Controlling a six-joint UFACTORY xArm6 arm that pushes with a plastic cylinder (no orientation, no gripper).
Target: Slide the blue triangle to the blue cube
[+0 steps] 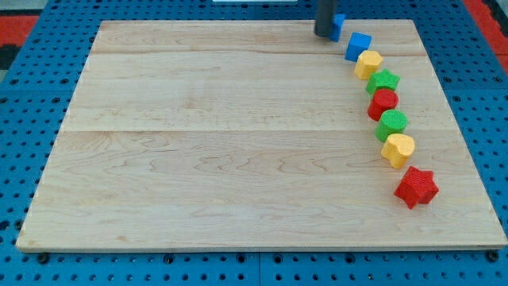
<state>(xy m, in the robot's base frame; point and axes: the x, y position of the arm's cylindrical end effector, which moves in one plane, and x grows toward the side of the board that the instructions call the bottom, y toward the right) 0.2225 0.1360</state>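
My tip [325,35] touches the blue triangle [339,25] (partly hidden) at the view's top — no fingers, nothing held. Blue cube [358,45] lies just beside it — on the wooden board [222,143].

Bright, even overhead light falls on the wooden board [238,135], with soft short shadows under the blocks, no glare, and sharp focus throughout.

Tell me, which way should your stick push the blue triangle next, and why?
Probably a short push toward the view's lower right. My tip sits just left of the blue triangle, touching or nearly so, and the blue cube lies close by in that direction.
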